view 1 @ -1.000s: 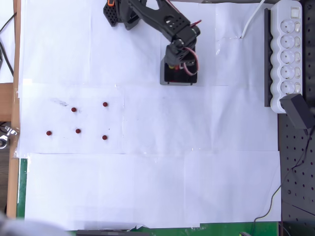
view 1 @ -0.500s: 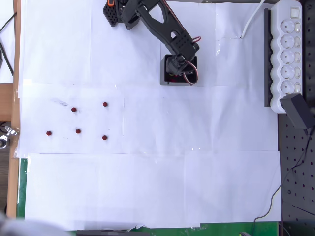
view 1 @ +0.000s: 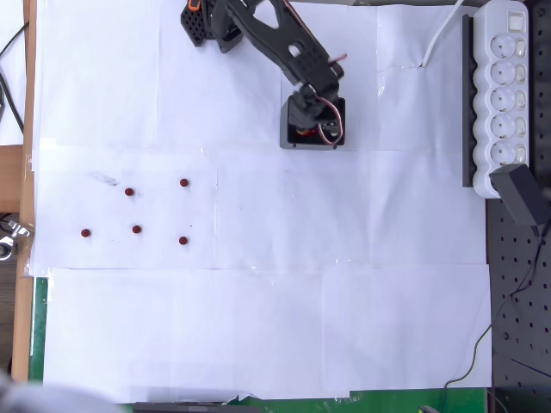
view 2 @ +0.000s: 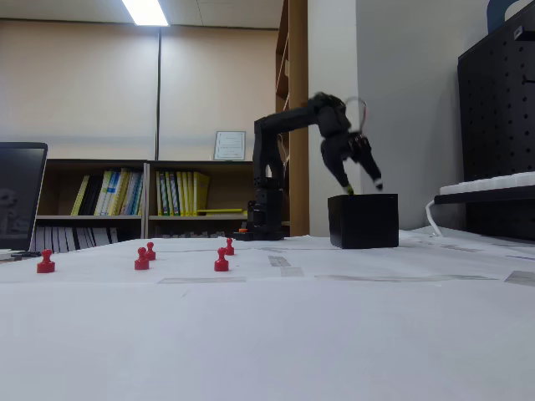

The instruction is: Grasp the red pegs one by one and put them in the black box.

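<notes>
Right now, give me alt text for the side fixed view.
A black robot arm holds its open end effector just above the black box on a white paper-covered table. Five red pegs stand upright at the left, with bookshelves behind.

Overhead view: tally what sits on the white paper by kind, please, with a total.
Small dark-red round-topped pegs lying loose on the paper: 5
Small square black plastic box: 1
Total: 6
The black gripper hangs open over the box, whose inside is partly hidden.
</notes>
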`<move>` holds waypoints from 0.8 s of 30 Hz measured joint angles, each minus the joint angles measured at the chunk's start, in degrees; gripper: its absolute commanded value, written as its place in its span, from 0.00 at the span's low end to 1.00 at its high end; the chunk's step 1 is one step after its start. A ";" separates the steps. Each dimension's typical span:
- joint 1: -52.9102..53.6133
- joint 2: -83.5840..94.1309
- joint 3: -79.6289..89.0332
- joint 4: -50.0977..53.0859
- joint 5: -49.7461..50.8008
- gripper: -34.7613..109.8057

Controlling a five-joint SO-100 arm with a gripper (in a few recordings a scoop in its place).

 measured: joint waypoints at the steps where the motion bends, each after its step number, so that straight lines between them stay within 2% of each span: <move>1: 1.14 -0.79 0.00 0.44 1.05 0.39; 5: 11.78 -2.46 -8.35 -4.92 8.96 0.39; 10: 27.42 -2.20 -27.69 -21.97 25.40 0.39; 14: 34.54 0.53 -36.47 -35.16 35.24 0.39; 24: 40.69 4.92 -53.70 -63.46 38.85 0.39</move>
